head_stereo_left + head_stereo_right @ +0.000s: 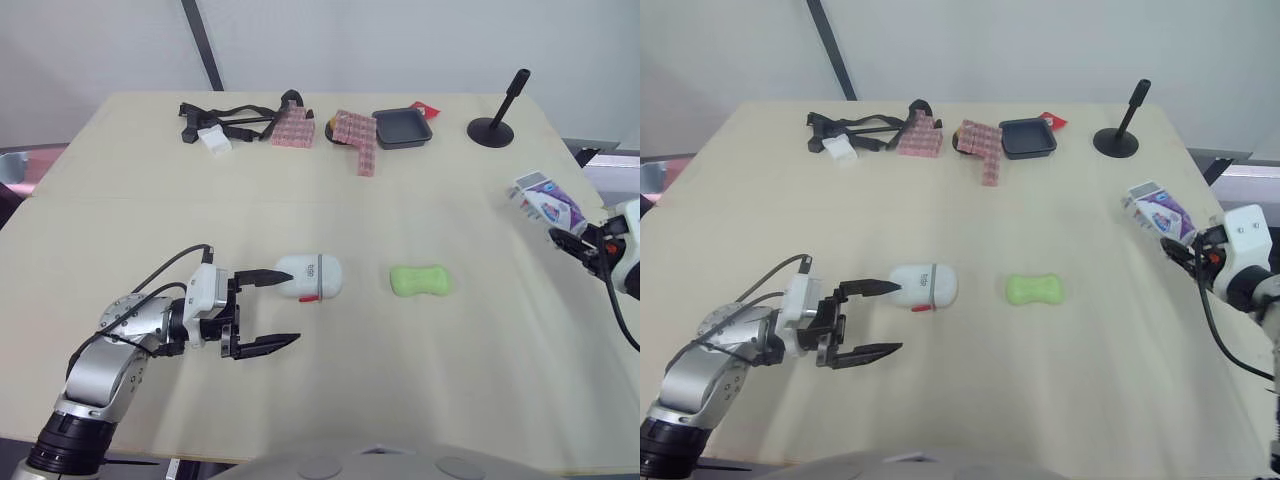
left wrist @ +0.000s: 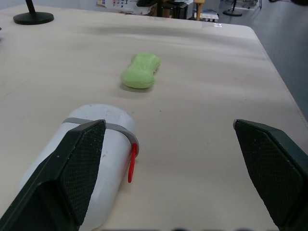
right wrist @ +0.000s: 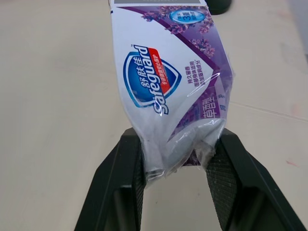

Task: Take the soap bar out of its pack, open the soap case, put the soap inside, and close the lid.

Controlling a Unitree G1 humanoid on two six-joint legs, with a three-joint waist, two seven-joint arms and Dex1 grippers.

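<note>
- Hanging the left gripper (image 1: 295, 307) low over the pale, faintly grained counter (image 1: 400, 210), black fingers spread wide, cross-hatched pads facing each other, one fingertip just beside the soap case (image 1: 312, 278).
- Lying shut on the counter, showing the soap case as a smooth white capsule with rounded ends, a grey band (image 2: 120, 130) around it nearer one end and a thin red tab (image 2: 131, 162) on the side; bearing small print, too tiny to read.
- Resting bare on the counter near the case's far end, apart from it: matte green soap bar (image 1: 420, 281), waisted like a peanut.
- Pinching the crumpled end of the pack (image 3: 168, 91) in the right gripper (image 3: 177, 149) by the counter's right edge; glossy white-and-purple film reading "Safeguard" on a blue shield, with Chinese characters and lavender sprigs.
- Standing at the far edge: black round-footed stand (image 1: 497, 125), shallow black tray (image 1: 402, 128), pink studded blocks (image 1: 355, 138).
</note>
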